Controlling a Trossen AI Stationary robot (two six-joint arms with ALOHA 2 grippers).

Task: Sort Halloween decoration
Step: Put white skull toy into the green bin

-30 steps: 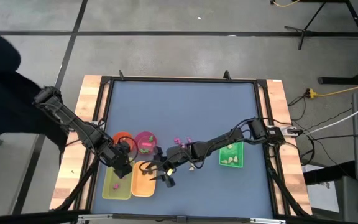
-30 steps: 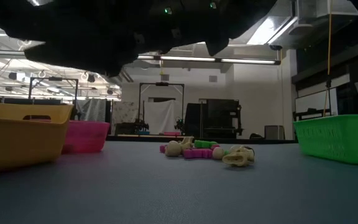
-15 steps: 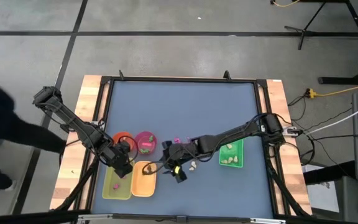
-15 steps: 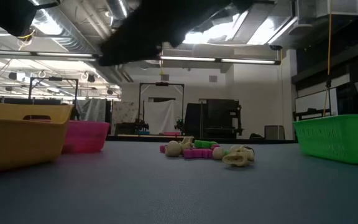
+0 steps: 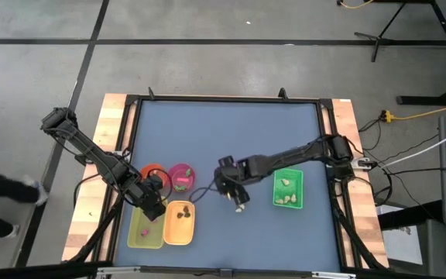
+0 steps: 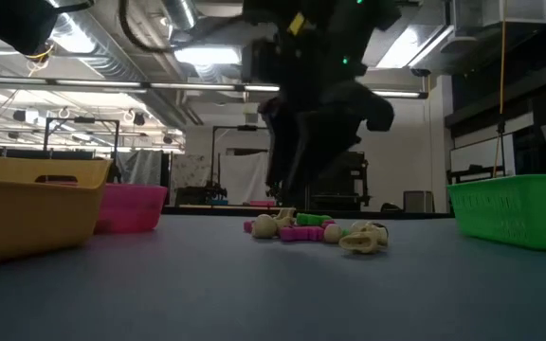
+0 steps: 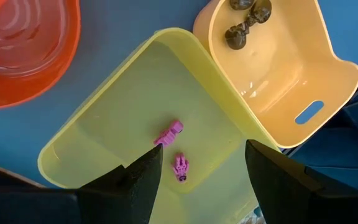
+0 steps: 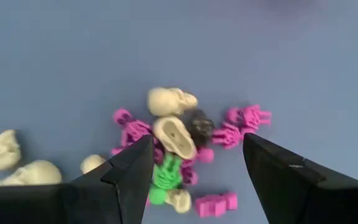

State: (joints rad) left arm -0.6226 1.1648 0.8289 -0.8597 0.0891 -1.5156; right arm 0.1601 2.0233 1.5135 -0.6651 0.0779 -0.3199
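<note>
The right gripper [image 8: 191, 180] hung part open and empty over mixed magenta, cream and green plastic trinkets [image 8: 173, 146] on the blue worktop [image 5: 231, 139]; the left gripper [image 7: 197, 180], open, was above the yellow-green tray [image 7: 123, 130].

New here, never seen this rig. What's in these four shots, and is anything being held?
Two robot arms at a blue table. One camera looks straight down, one sits at table height, one rides on each wrist. The right gripper hangs open and empty over a pile of trinkets: cream skulls, magenta and green bits. The left gripper waits open over the yellow tray, which holds two magenta pieces. The orange tray beside it holds dark ones. Also on the table: two bowls and a green tray.
</note>
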